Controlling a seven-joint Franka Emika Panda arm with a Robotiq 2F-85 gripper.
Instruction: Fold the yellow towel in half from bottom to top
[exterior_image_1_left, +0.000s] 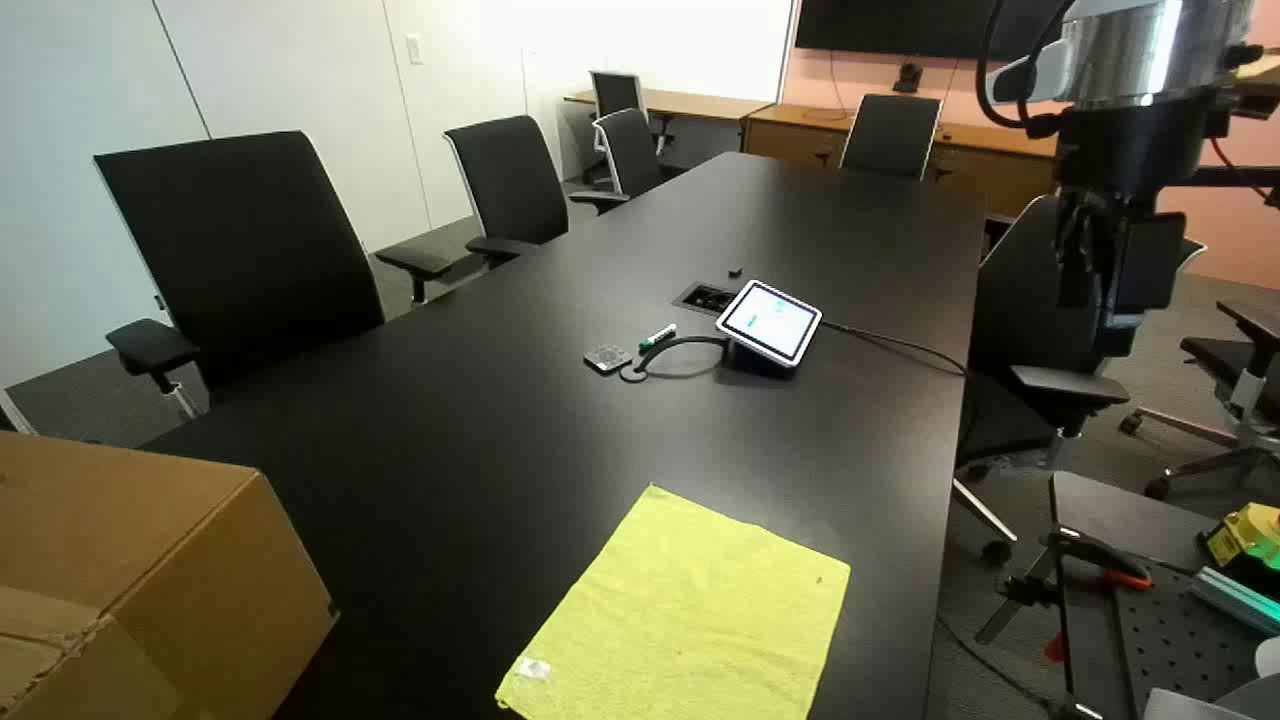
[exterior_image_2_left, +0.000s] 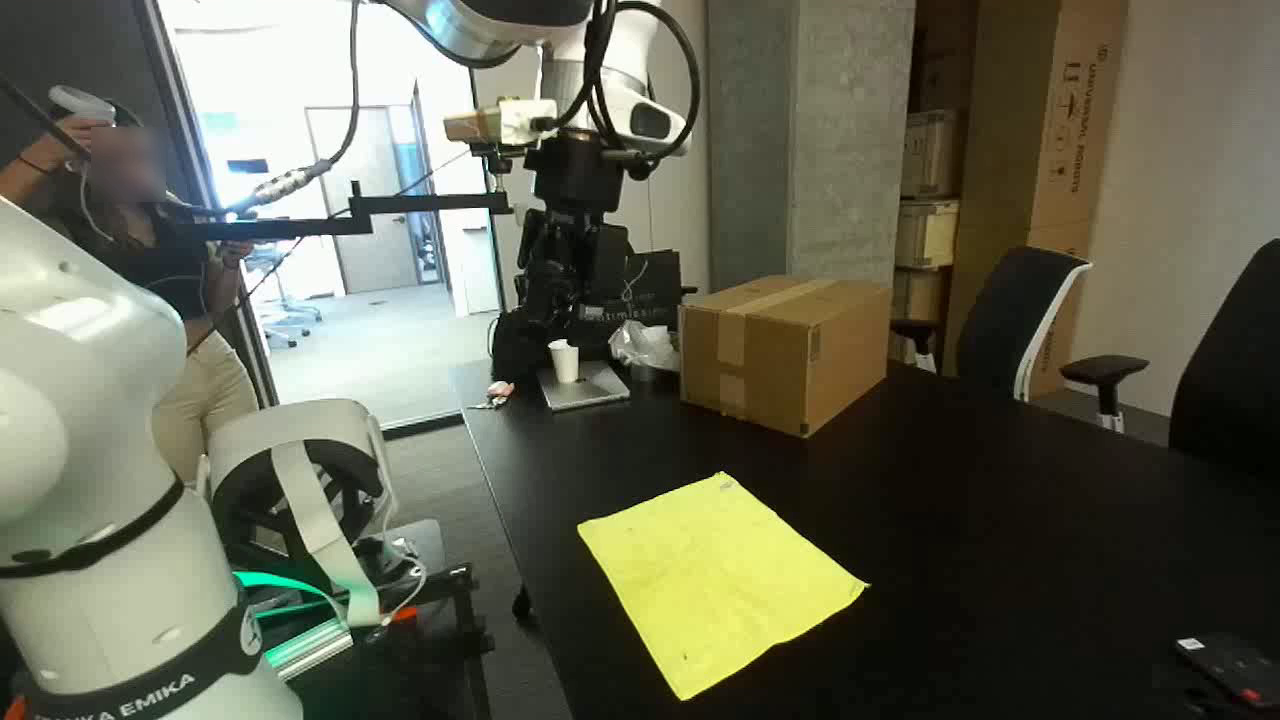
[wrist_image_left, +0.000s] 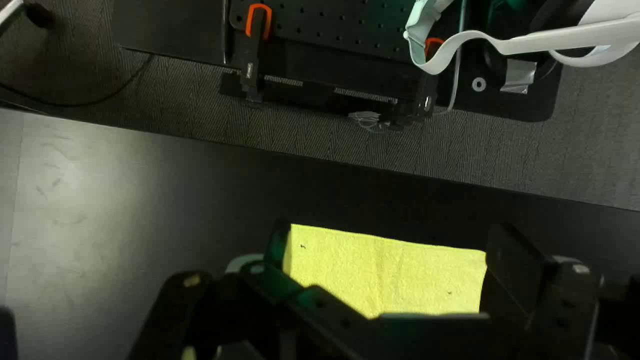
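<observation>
Black and smooth, the big table (exterior_image_1_left: 440, 480) spreads out lower than the gripper (wrist_image_left: 392, 243). A brown box (exterior_image_2_left: 790, 350) sits on it, lower than the gripper and off to one side. Smaller than that is the yellow towel (exterior_image_1_left: 690, 610), lying flat on the table, well below the gripper and not touching it. In the wrist view the towel shows in the gap between the fingers (wrist_image_left: 517, 270), but I cannot tell if it is straight under them. The gripper holds nothing, and its fingers stand wide apart.

The fold looks not yet started, so a lot could go wrong. If the gripper stops too high, it may pinch only air. If it drops too low, it may bump the hard table. If it grabs the middle and not an edge, the soft towel may bunch up. If it lifts just one corner, the fold may come out crooked.

From big to small, I count one big table, at least six black chairs (exterior_image_1_left: 240, 260), one box on the table, one towel and one gripper with two fingers. Then, lower than the gripper, come one bright screen (exterior_image_1_left: 770, 322), one white cup (exterior_image_2_left: 564, 362) and one pen (exterior_image_1_left: 657, 337).
</observation>
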